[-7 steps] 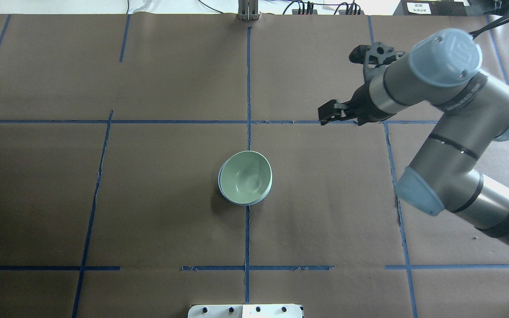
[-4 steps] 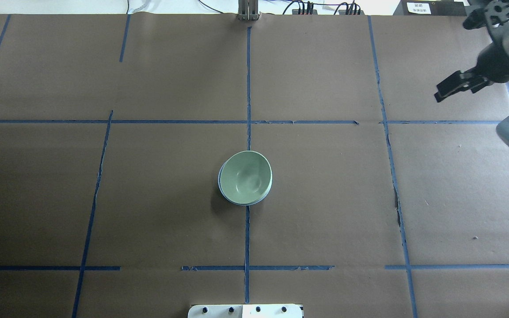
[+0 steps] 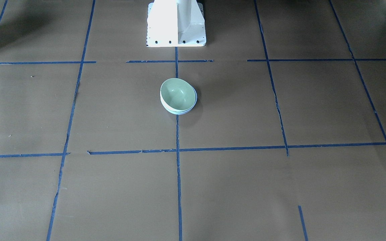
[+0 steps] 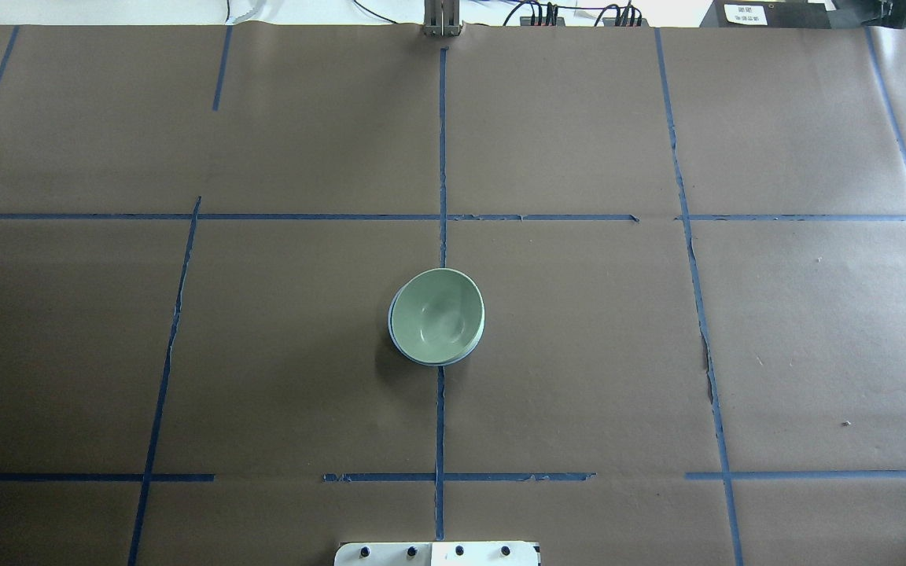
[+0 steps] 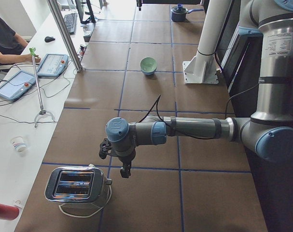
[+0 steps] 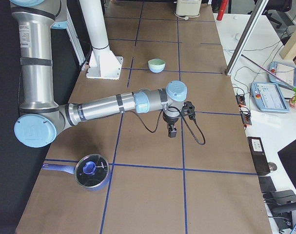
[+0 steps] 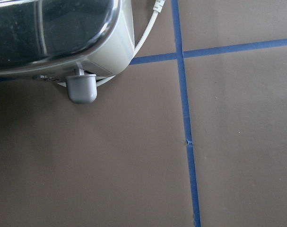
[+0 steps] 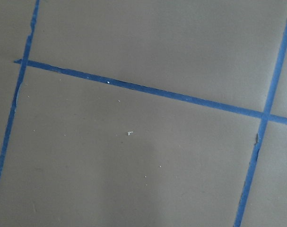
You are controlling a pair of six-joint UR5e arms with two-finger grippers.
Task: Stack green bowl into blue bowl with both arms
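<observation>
The green bowl (image 4: 437, 314) sits nested inside the blue bowl (image 4: 391, 334) at the table's middle, slightly tilted. Only a thin rim of the blue bowl (image 3: 179, 112) shows under the green bowl (image 3: 177, 94). Both grippers are far from the bowls. The left gripper (image 5: 126, 170) hangs over the table's left end beside a toaster. The right gripper (image 6: 171, 131) hangs over the table's right end. They show only in the side views, so I cannot tell whether they are open or shut. Neither holds anything that I can see.
A chrome toaster (image 5: 76, 184) with a white cord stands at the left end and fills the left wrist view's top (image 7: 53, 33). A lidded blue pot (image 6: 91, 170) stands at the right end. The white pedestal (image 3: 176, 23) is on my side of the bowls. An operator sits beside the table.
The right arm has swung away to the right and left the overhead view. The stacked bowls have not moved.
</observation>
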